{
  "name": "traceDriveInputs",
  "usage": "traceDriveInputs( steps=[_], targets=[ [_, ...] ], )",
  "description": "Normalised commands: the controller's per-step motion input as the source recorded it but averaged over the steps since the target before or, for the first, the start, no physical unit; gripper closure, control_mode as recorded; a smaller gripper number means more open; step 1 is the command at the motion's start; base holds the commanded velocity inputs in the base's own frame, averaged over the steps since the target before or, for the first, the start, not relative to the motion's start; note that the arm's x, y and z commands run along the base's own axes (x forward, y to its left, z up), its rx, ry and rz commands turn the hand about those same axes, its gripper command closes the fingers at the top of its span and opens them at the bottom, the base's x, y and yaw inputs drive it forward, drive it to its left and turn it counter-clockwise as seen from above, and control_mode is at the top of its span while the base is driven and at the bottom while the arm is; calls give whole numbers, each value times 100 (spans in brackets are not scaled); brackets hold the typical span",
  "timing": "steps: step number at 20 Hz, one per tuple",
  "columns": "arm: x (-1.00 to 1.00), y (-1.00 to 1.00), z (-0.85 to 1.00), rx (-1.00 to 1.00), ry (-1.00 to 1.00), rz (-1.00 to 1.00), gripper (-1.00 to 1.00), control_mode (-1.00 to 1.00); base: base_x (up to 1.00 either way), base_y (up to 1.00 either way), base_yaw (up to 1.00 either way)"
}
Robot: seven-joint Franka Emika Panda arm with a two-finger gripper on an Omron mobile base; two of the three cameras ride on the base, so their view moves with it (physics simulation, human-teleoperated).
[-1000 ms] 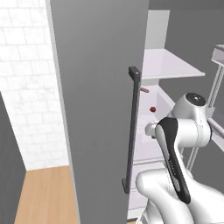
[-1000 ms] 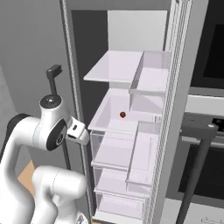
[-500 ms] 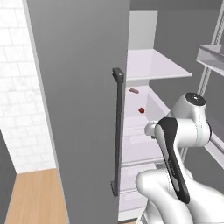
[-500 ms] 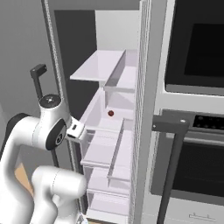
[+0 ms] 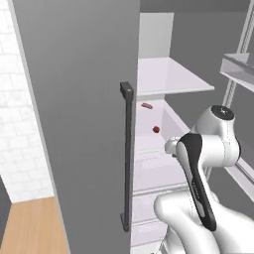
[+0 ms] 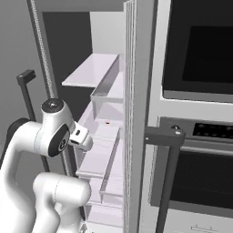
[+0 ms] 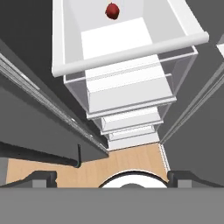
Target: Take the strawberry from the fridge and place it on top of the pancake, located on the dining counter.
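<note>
The fridge stands open, its grey left door and dark bar handle close in front of me. The strawberry, a tiny red berry, lies on a white inner shelf; it also shows as the strawberry and, at the top of the hand view, as the strawberry. My gripper is open and holds nothing. It points down over the stacked white drawers, short of the berry. The pancake and the dining counter are out of view.
A flatter dark red-brown piece lies further back on the same shelf. The fridge's right door with a dark bar handle stands next to a built-in black oven. Wooden floor shows below the drawers.
The whole picture has shifted in both base views, so the base has moved; the oven now shows at the right. The gripper stays open, and the strawberry has not moved on its shelf.
</note>
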Motion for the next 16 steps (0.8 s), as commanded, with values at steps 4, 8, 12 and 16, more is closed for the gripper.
traceDriveInputs(
  steps=[4, 8, 12, 16],
  targets=[
    [0, 0, 0, 0, 0, 0, -100, 100, 47, -3, 0],
    [0, 0, 0, 0, 0, 0, -100, 100, 27, -22, 0],
    [0, 0, 0, 0, 0, 0, -100, 100, 23, -29, 0],
    [0, 0, 0, 0, 0, 0, -100, 100, 18, -9, 0]
  ],
)
